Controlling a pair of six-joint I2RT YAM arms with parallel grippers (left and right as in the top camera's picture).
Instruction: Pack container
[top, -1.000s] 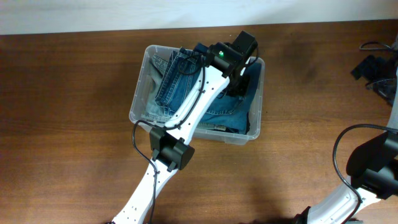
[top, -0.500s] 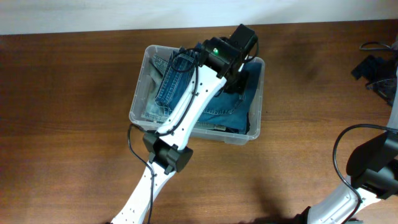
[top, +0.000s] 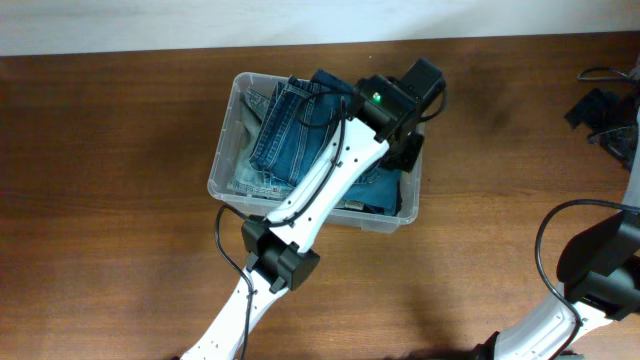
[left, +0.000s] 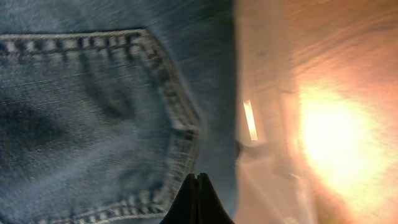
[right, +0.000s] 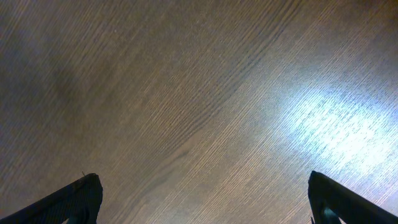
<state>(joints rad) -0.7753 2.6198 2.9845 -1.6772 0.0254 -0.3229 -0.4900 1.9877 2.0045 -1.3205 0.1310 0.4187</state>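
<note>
Nearby, right gripper (right: 202, 190) hanging released over bare table (right: 186, 93). Left gripper (left: 198, 183) clenched, holding nothing, hovering above jeans (left: 93, 112) beside right wall of container (top: 222, 155), which is sitting mid-table. Risk: tips snagging denim, dragging it out.

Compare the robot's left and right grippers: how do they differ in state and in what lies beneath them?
The black left gripper is shut; the black right gripper is wide open. The left gripper is over blue denim jeans inside the clear plastic container; the right gripper is over bare brown wooden table. Both appear to hold nothing.
</note>
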